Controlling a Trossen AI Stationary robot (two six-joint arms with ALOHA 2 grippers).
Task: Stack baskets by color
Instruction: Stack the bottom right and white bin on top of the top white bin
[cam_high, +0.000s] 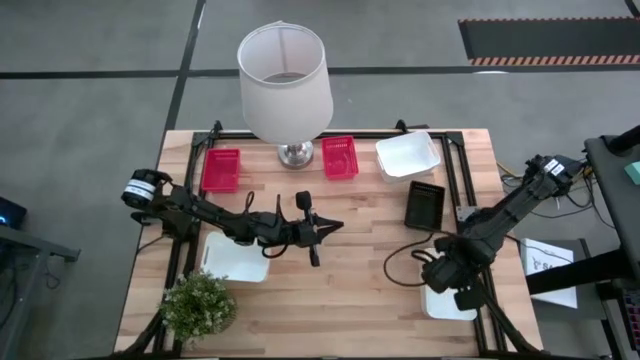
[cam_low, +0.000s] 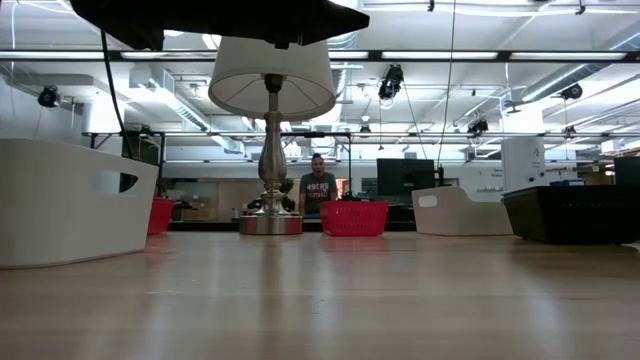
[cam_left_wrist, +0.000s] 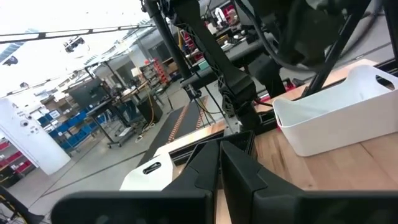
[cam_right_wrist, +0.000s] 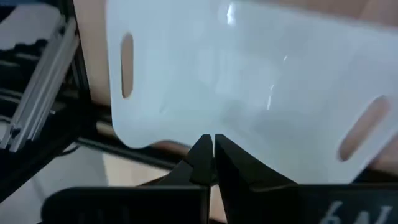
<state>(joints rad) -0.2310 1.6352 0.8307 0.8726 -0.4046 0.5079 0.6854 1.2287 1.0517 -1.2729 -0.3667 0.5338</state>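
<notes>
though pinched shut, right pincer beside white basket

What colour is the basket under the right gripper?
White: the basket beneath the shut right gripper shows best in the right wrist view.

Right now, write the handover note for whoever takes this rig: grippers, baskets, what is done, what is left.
Left gripper: shut, holding nothing, over the table's middle.
Right gripper: shut, at the rim of the white basket at the near right edge; a grip on it cannot be confirmed.
Other baskets: two red ones, left of the lamp and right of it; a white one at the far right; a black one in front of it; a white one under the left arm, next to the plant.
Done: no finished stack shows.
Left: gather the white, red and black baskets into separate stacks.
</notes>
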